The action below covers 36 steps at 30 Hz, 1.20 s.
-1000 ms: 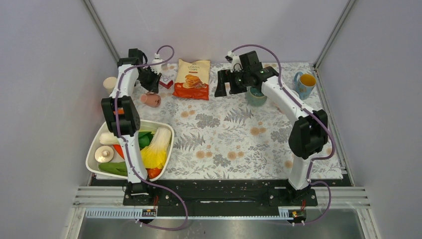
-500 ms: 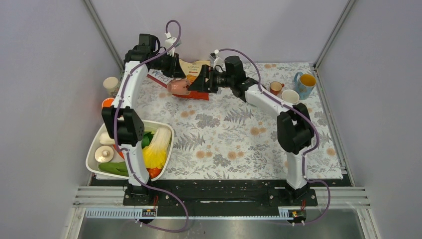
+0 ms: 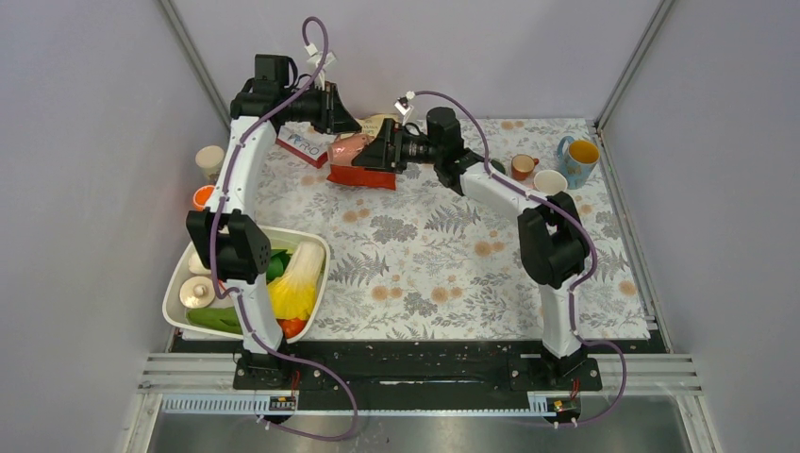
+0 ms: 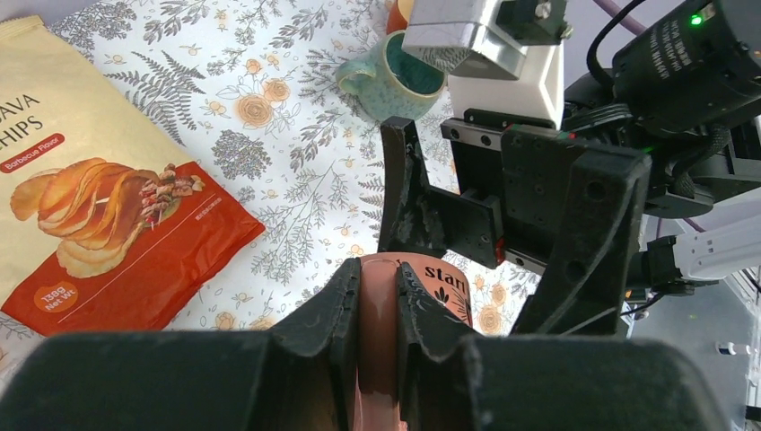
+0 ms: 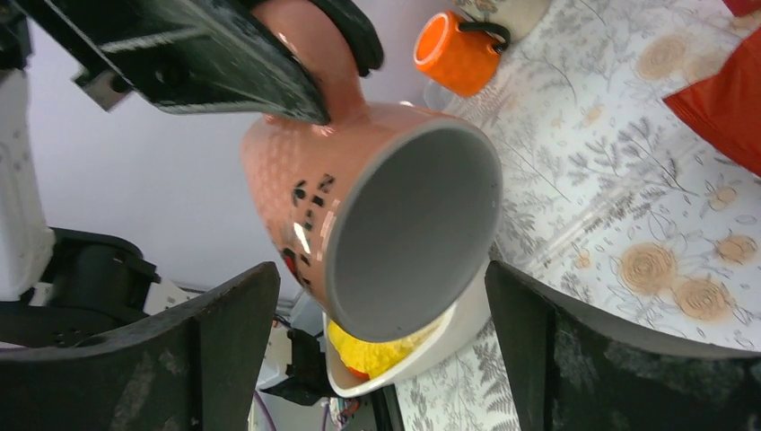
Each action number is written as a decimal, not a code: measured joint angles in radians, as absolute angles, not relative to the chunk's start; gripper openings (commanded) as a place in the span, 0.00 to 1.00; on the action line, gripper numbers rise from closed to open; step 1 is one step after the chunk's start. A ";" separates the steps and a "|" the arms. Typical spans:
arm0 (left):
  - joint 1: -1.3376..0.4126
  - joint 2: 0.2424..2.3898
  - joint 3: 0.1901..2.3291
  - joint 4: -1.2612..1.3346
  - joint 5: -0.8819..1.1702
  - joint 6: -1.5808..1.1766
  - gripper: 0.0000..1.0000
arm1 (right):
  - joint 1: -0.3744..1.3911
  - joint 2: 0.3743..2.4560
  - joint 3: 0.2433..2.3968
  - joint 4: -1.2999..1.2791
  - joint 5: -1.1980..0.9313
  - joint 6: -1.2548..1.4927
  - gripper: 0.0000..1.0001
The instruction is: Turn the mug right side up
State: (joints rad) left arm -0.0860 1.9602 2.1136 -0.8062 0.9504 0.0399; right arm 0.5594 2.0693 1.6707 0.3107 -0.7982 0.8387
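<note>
The pink mug (image 3: 347, 148) hangs on its side in the air above the back of the table. My left gripper (image 3: 338, 125) is shut on its handle (image 4: 378, 332), which is pinched between the two black fingers. In the right wrist view the mug (image 5: 377, 215) shows its grey inside, mouth turned toward that camera. My right gripper (image 3: 375, 151) faces the mouth from the right. It is open, one finger on each side of the rim and neither touching it.
Under the mug lies an orange chips bag (image 4: 99, 206). A teal mug (image 4: 395, 85), two small cups (image 3: 522, 166) and a blue mug (image 3: 578, 159) stand at the back right. A white basin (image 3: 179, 283) of vegetables sits front left, with an orange cup (image 3: 202, 196) behind it.
The left arm lifted the mug off the table and carried it right, over the chips bag. The right arm swung left from the teal mug to face the mug's mouth.
</note>
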 measured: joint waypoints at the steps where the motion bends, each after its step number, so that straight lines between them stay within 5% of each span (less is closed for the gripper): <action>1: -0.088 1.960 2.113 -0.805 0.950 0.039 0.00 | 0.559 2.067 1.667 0.295 -0.796 0.817 0.95; 12: -0.093 1.960 2.111 -0.821 0.945 0.076 0.00 | 0.559 2.006 1.665 -0.069 -0.698 0.498 0.99; 28: -0.121 1.958 2.099 -0.846 0.954 0.104 0.00 | 0.559 1.898 1.630 0.128 -0.744 0.491 0.92; 31: -0.129 1.957 2.099 -0.848 0.971 0.097 0.00 | 0.559 1.924 1.642 0.159 -0.763 0.532 0.78; 36: -0.136 1.948 2.092 -0.841 1.009 0.065 0.00 | 0.550 1.953 1.657 0.221 -0.820 0.614 0.14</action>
State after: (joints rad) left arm -0.1360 1.9476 2.0922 -0.8406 1.0088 0.0647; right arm 0.5499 1.9526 1.6573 0.2207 -0.8200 0.6136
